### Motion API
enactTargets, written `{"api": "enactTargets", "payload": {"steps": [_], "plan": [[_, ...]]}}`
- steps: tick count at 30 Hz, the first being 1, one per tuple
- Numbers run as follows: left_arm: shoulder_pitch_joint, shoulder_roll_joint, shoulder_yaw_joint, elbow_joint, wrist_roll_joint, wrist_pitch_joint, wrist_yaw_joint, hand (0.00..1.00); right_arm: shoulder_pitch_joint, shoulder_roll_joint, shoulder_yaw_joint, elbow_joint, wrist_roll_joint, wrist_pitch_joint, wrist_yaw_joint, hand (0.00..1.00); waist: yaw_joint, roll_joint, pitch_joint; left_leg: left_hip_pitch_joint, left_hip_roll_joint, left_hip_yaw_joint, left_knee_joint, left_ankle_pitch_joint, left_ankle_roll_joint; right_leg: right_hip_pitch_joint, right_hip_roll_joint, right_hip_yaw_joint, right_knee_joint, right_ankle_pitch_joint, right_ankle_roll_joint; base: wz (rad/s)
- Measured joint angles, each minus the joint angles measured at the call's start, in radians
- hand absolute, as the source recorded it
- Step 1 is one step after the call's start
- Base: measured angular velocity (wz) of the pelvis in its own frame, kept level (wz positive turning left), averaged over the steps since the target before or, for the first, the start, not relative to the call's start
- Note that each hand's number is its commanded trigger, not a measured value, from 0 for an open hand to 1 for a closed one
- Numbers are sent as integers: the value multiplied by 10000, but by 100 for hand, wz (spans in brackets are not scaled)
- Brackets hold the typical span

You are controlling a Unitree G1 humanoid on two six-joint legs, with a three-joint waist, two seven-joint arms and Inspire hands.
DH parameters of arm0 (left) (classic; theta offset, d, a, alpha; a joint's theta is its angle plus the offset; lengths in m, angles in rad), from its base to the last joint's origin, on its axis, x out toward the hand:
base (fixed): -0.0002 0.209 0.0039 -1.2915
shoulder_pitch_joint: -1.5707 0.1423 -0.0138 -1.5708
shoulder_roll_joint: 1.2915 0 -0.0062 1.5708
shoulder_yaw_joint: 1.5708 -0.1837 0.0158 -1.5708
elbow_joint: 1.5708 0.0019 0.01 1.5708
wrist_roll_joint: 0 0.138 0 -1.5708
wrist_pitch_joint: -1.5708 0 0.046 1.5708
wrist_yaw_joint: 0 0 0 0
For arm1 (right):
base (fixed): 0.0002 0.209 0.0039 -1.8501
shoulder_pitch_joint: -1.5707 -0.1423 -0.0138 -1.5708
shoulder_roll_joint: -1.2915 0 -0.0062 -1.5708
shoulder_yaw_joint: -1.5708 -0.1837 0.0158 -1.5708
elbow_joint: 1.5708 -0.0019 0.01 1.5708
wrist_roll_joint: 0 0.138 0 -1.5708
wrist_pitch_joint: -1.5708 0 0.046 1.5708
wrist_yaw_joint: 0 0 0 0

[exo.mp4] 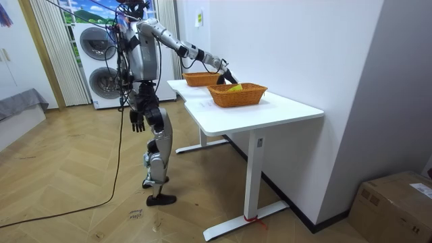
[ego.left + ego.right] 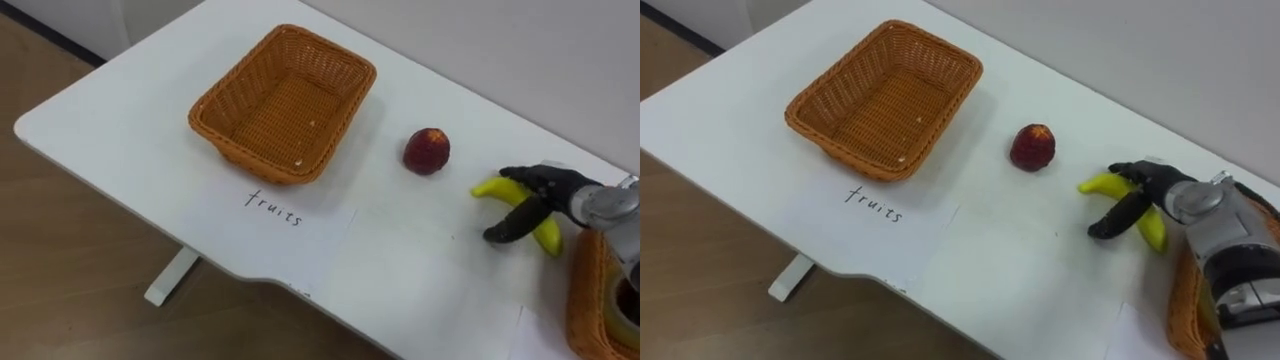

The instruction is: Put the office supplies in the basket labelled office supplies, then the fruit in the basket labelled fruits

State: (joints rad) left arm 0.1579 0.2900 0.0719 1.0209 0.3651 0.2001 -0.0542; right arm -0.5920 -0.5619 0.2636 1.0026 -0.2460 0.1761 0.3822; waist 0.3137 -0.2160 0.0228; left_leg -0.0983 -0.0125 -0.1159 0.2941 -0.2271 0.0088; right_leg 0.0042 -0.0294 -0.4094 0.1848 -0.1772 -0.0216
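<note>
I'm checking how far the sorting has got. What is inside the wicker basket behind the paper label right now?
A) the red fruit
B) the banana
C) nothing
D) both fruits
C: the basket shows only bare wicker inside. The red fruit lies on the table to its right, and the banana lies further right with the right hand open over it.
</note>
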Motion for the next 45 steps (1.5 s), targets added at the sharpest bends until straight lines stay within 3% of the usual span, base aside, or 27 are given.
{"api": "enactTargets", "payload": {"steps": [4, 7, 17, 21, 24, 32, 39, 45], "plan": [[-145, 0, -15, -1, 0, 1, -4, 0, -3, -312, 89, 59, -343, 162, -225, 100, 252, 10, 8, 39, -2, -46, -3, 3, -7, 102, 9, -27, -7, 0, 0, 2], [-227, 0, -9, 0, 0, -3, 17, 0, -117, -330, 89, 57, -392, 402, -238, 100, 257, 14, 12, 66, 6, -1, -21, 2, -8, 125, 18, -28, -8, 0, 0, 1], [-263, 29, -72, 11, 0, -39, 252, 0, -163, -340, 509, 69, -344, 563, -130, 100, 246, -48, -15, 176, 20, 149, -30, 8, -5, 146, 7, 183, 2, -1, 1, -5], [-303, 28, -72, 11, 1, -59, 314, 0, -159, -298, 517, 12, -345, 580, 109, 100, 238, -131, 64, 202, 50, 268, -20, 7, -6, 150, 16, 245, 22, 2, -4, -8], [-327, 19, -164, 9, 4, -61, 415, 0, -158, -297, 532, 8, -351, 688, 284, 100, 234, -138, 69, 168, 61, 315, -41, -1, -6, 148, 22, 260, 26, 34, -21, -5], [-326, 20, -166, -30, 2, -49, 437, 0, -135, -297, 605, -621, -527, 869, 765, 100, 207, -210, 5, 263, 92, 400, -27, 5, -7, 148, 62, 405, 1, 82, -40, -3], [-204, 9, -157, -55, -9, -84, 484, 0, -60, -273, 632, -2494, -1559, 850, 694, 100, -114, -183, -6, 422, 166, 575, -105, 15, -21, 178, 125, 670, 2, 88, -50, -8], [50, -108, -102, -462, 8, -82, 743, 0, -37, -274, 444, -4534, -1582, 866, 552, 100, -402, -173, -24, 610, 173, 619, -218, 26, -33, 284, 136, 811, 3, 90, -52, -4]]}}
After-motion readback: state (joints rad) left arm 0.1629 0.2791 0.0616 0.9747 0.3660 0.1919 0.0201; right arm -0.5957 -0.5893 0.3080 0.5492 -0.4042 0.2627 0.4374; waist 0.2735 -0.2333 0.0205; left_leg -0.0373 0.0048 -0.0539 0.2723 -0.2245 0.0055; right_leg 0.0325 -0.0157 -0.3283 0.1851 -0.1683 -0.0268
